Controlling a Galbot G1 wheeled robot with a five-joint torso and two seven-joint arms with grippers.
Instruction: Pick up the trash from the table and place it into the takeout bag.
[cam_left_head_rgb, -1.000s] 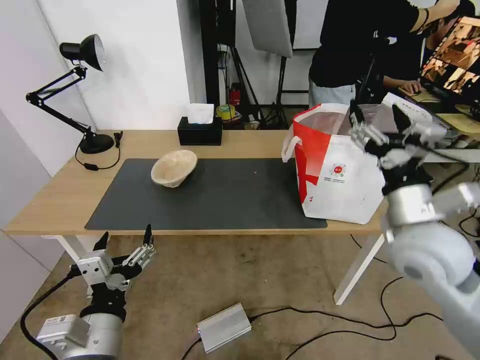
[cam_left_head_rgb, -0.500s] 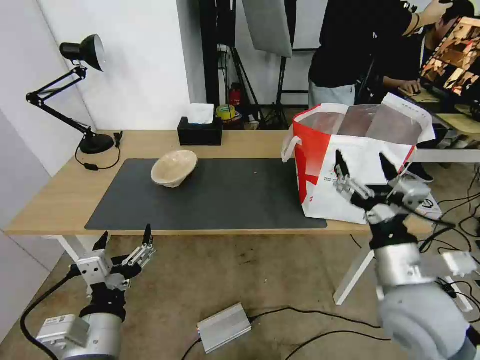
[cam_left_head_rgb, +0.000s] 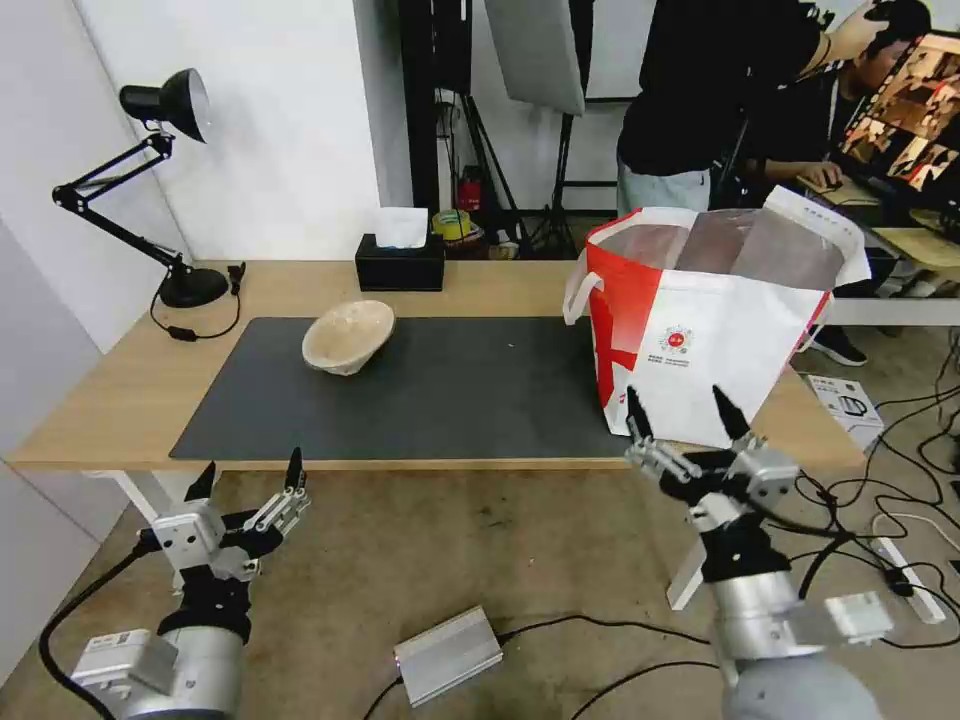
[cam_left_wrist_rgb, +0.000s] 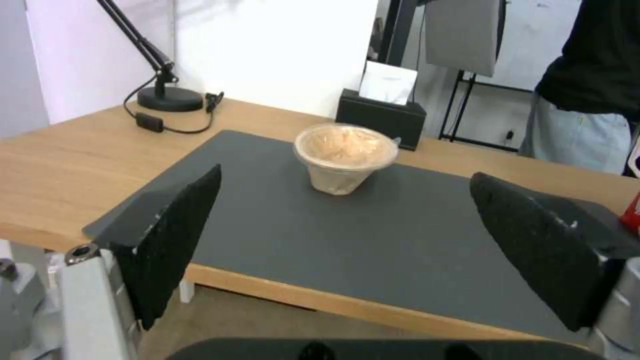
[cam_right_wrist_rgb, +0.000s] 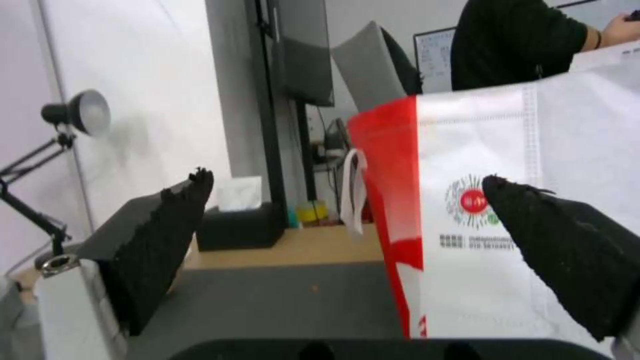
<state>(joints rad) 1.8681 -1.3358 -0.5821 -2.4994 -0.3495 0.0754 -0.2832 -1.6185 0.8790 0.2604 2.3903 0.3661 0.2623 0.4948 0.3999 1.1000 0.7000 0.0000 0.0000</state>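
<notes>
Indoors, wooden table (cam_left_head_rgb: 110, 400) against white wall (cam_left_head_rgb: 290, 130).

One paper-pulp bowl (cam_left_head_rgb: 348, 336), one takeout bag (cam_left_head_rgb: 700, 340), one lamp (cam_left_head_rgb: 150, 180).

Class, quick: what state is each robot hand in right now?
Left hand: open, holding nothing.
Right hand: open, holding nothing.

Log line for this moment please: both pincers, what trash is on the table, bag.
left pincer: open, low before table edge | right pincer: open, empty, before takeout bag | paper-pulp bowl: on mat
</notes>
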